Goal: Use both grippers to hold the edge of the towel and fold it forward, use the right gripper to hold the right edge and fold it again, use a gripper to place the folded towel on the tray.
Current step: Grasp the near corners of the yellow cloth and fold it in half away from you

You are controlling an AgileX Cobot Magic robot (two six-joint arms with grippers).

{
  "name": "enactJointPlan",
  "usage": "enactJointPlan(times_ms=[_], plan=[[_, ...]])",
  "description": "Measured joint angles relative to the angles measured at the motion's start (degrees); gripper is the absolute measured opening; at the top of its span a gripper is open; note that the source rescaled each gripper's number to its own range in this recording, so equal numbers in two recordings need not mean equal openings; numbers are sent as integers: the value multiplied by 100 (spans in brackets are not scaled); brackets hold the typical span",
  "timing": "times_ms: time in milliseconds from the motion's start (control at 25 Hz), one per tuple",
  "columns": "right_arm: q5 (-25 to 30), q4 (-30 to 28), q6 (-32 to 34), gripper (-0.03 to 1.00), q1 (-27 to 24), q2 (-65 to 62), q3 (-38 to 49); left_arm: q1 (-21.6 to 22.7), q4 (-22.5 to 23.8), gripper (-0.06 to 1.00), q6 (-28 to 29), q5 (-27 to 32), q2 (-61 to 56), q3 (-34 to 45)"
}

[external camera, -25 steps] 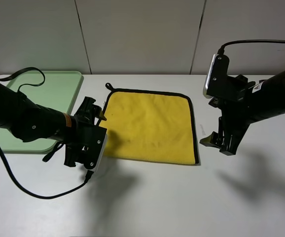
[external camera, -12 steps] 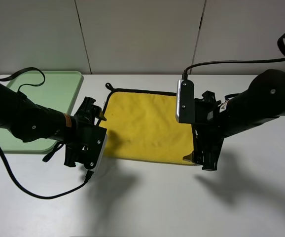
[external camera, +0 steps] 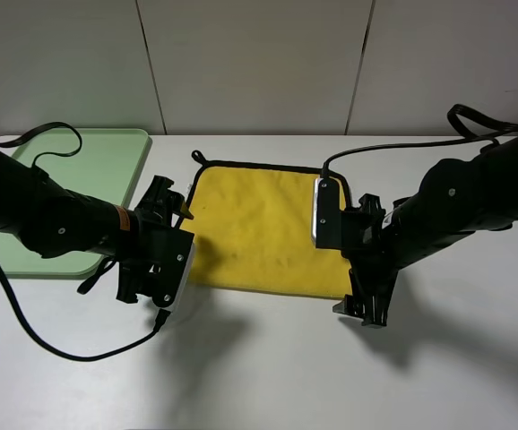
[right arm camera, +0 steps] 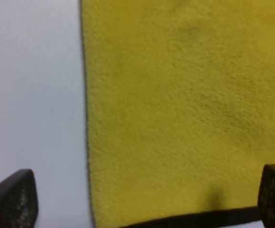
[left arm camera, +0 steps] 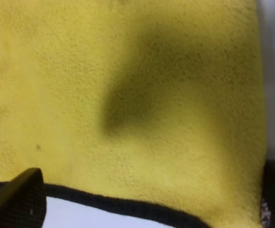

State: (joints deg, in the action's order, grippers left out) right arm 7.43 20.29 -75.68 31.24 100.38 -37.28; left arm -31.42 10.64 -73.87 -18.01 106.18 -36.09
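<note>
A: Left gripper (external camera: 168, 204): jaws spread wide, nothing in them. It hangs low at the left side of the towel (external camera: 259, 228), by the near-left corner. Right gripper (external camera: 359, 309): jaws equally wide, empty, low over the near-right corner.

B: Towel status?

A: Flat, already doubled over, with the fold along the near edge, on the white table (external camera: 268, 385). It lies beside the tray (external camera: 107, 152), apart from it. The corner loop (external camera: 196, 157) is at the far-left corner. No towel on the tray; a black cable (external camera: 79, 139) loops over its far part.

B: So step one, grip not yet made?

A: That is my reading: this is the approach for the two-gripper fold. In both wrist views the edge of the towel (left arm camera: 113, 202) runs between the jaw tips, unclamped.

B: What does the next move call for?

A: A judgement only. Both grippers go down until one jaw gets under the fold and the other lands on the plush. They close together, lift evenly and carry the near edge over to the far edge. An uneven lift would skew the fold. The cloth looks limp and the fold thin, so a jaw might push the cloth along the smooth top instead of pinching it.

B: Surface and room?

A: Plain white matte tabletop with soft shadows under both arms. Behind it, pale grey wall panels (external camera: 250, 63) with dark vertical seams. Lighting is even.
</note>
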Motion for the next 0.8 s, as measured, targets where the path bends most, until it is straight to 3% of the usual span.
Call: enactJointPlan(times_ms=[800], plan=[[-633, -101, 0, 100, 0, 373, 1, 0, 0, 87, 0, -5, 10, 0]])
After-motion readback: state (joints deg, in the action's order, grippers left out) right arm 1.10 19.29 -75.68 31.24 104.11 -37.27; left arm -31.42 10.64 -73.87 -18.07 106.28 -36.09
